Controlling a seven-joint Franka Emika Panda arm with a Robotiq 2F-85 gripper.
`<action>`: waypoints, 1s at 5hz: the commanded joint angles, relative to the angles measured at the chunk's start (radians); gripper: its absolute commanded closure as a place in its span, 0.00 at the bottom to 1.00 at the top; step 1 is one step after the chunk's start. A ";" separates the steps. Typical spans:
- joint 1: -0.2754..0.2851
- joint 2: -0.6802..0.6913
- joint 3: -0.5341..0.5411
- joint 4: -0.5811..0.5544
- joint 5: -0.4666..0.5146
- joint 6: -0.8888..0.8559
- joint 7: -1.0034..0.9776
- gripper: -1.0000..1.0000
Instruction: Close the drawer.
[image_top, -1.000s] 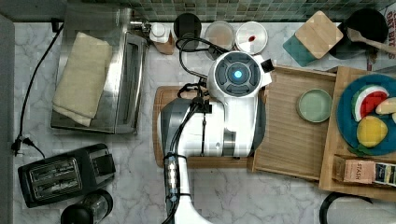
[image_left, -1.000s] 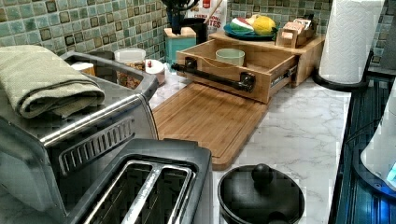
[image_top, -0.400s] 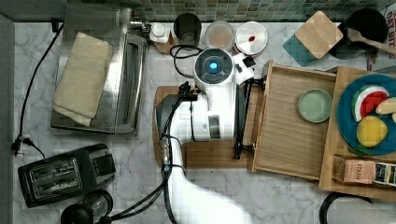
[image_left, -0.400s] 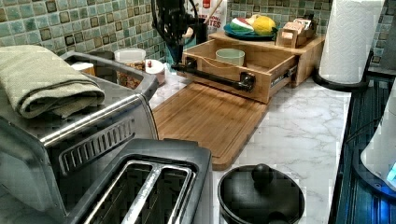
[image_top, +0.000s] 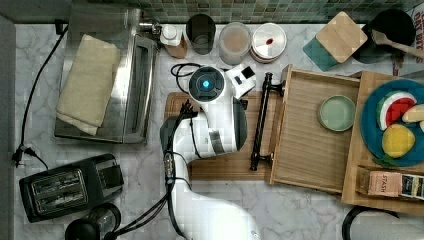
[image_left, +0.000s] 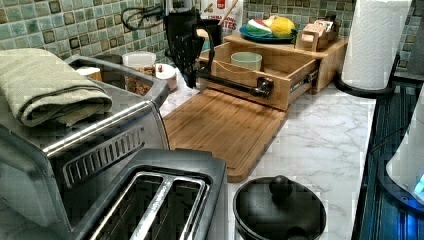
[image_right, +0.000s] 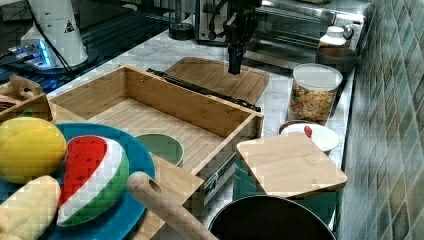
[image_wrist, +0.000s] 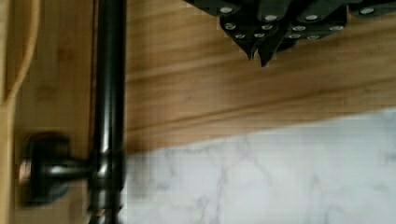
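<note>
The drawer (image_top: 310, 150) stands pulled out in the top view, a shallow light-wood box with a green bowl (image_top: 336, 113) inside. Its black bar handle (image_top: 261, 122) runs along the front panel, seen also as the handle (image_wrist: 108, 93) in the wrist view. My arm (image_top: 207, 85) hangs over the bamboo cutting board (image_top: 220, 167), to the top view's left of the handle. My gripper (image_wrist: 259, 53) is shut with nothing in it, a short way off the far end of the bar and not touching it. The gripper (image_left: 192, 80) hangs in front of the drawer (image_left: 260, 75), and the gripper (image_right: 233, 67) sits well above the board.
A toaster oven (image_top: 135, 75) with a folded towel stands at the top view's left, with a toaster (image_top: 70, 185) below it. Jars (image_top: 235, 42) line the tiled wall. A blue plate of fruit (image_top: 372, 115) sits on the wooden unit. A paper towel roll (image_left: 375, 40) stands at the left view's right.
My arm has moved to the top view's left, from above the drawer's front to above the cutting board, uncovering the handle. The drawer has not moved.
</note>
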 joint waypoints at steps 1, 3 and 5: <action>-0.028 0.009 -0.040 -0.037 -0.061 0.012 -0.055 1.00; -0.081 -0.031 -0.077 -0.125 -0.077 0.110 -0.144 1.00; -0.188 -0.041 -0.088 -0.159 -0.010 0.158 -0.308 1.00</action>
